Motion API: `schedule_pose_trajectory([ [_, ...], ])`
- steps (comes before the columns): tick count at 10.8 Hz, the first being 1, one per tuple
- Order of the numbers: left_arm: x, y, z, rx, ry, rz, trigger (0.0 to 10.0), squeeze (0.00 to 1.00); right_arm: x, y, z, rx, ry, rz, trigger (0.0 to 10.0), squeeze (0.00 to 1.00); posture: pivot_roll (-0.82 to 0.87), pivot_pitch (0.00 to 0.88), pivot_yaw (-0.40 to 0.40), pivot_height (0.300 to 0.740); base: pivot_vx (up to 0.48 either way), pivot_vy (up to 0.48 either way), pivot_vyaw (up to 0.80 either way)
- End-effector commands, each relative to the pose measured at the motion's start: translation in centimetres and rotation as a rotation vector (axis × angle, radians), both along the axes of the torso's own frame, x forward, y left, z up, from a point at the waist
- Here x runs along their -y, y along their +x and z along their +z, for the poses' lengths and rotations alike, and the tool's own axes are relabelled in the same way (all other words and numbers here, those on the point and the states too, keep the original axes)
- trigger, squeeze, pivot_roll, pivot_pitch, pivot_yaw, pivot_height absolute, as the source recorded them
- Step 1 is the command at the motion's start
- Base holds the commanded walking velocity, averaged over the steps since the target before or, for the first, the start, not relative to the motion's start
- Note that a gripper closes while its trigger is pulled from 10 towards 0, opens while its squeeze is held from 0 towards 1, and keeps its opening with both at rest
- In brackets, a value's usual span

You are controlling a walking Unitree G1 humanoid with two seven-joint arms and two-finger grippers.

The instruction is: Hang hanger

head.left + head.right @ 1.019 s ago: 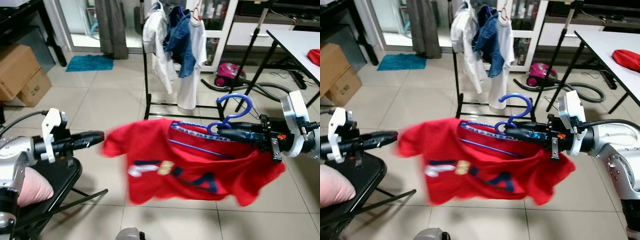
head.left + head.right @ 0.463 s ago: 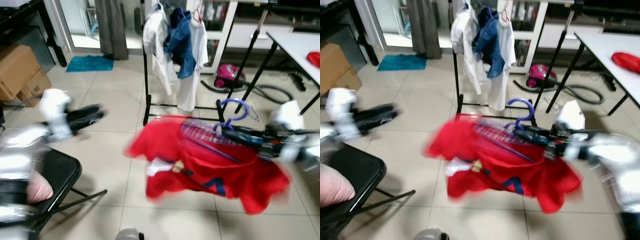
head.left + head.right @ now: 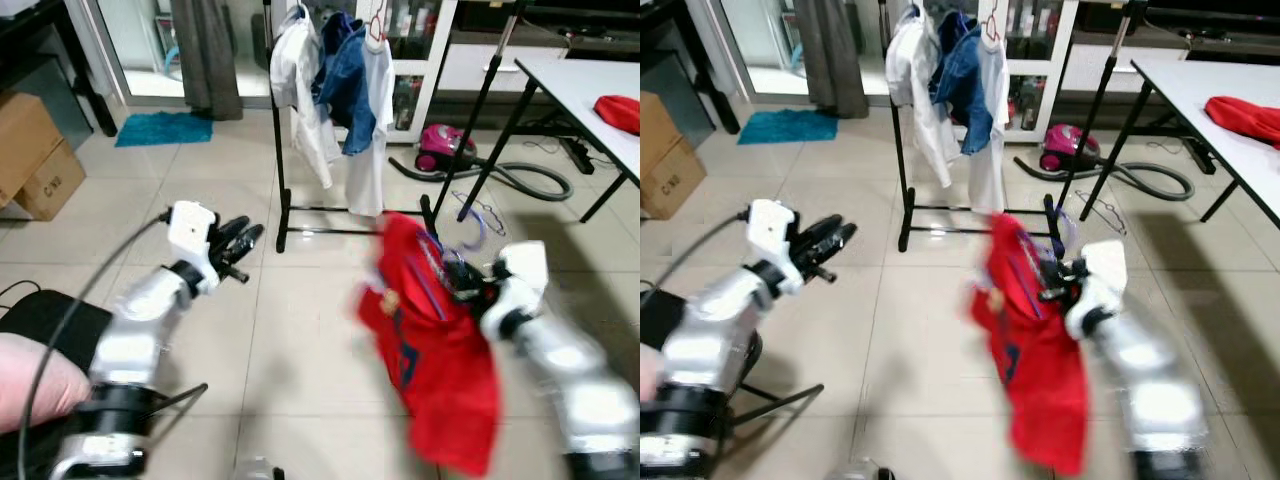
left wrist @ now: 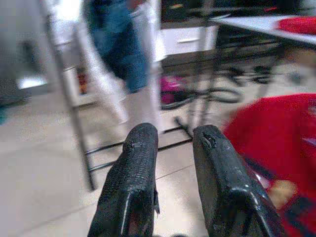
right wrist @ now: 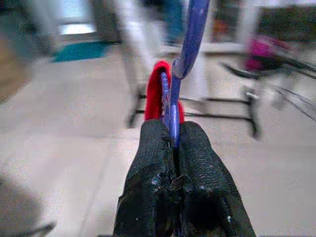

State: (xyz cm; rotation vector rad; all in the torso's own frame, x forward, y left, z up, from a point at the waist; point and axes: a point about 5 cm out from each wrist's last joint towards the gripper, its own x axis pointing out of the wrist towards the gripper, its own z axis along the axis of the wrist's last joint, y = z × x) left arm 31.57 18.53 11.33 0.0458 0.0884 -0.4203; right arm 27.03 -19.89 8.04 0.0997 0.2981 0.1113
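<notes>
The right gripper had its jaws clamped on the blue hanger, from which the red shirt drooped above the floor, well short of the clothes rack. The left gripper pointed at the rack, jaws slightly apart and empty. This looked like the carrying step; next, raising the hook over the rail.

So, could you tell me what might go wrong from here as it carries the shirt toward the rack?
The right gripper pinches only the thin blue hanger, so it could twist or slip. The red shirt hangs low and bunched and might slide off. The clothes rack already holds garments, which the hook could snag.
</notes>
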Motion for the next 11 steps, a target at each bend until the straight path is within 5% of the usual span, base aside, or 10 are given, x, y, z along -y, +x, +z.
schedule_pose_trajectory([
  [1, -0.3, 0.1, -0.5, -0.013, 0.02, 0.059, 10.0, 0.0, 0.7, 0.3, 0.5, 0.039, -0.051, -0.099, 10.0, 0.0, 0.02, 0.0, 0.024, 0.74, 0.334, 0.0, 0.0],
  [3, 0.7, -0.1, -1.7, -0.022, 0.06, 0.075, 10.0, 0.0, 0.0, 0.6, -0.3, 0.04, -0.116, -0.246, 10.0, 0.0, 0.02, 0.0, 0.02, 0.74, 0.368, 0.0, 0.0],
  [9, 2.5, 0.4, -1.4, 0.02, 0.076, 0.051, 10.0, 0.0, -2.1, 1.4, 0.1, 0.114, 0.049, -0.244, 10.0, 0.0, 0.02, 0.0, 0.024, 0.74, 0.401, 0.0, 0.0],
  [11, 2.5, 0.4, -1.3, 0.023, 0.062, 0.058, 10.0, 0.0, -1.9, 1.8, 0.5, 0.136, 0.034, -0.258, 10.0, 0.0, 0.02, 0.0, 0.034, 0.74, 0.435, 0.0, -0.21],
])
